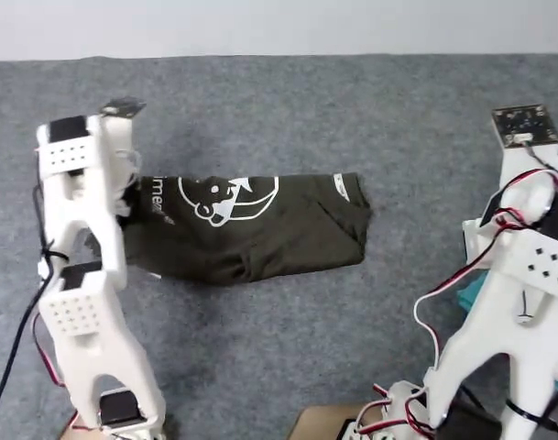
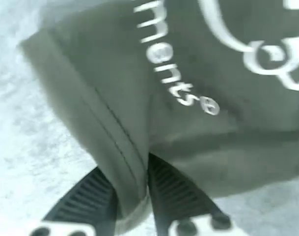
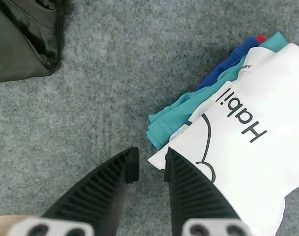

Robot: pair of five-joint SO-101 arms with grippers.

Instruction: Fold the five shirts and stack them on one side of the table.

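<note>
Pinches an edge of the folded olive shirt (image 1: pixel 260 234) in the left gripper (image 2: pixel 139 196); holds the right gripper (image 3: pixel 148 169) slightly parted, empty, just beside the white-topped shirt stack (image 3: pixel 237 147).

The left arm (image 1: pixel 82 238) hid one end of the dark shirt (image 1: pixel 251 229). The stack (image 3: pixel 237 147) ran past the frame's edge, its lower shirts mostly covered.
</note>
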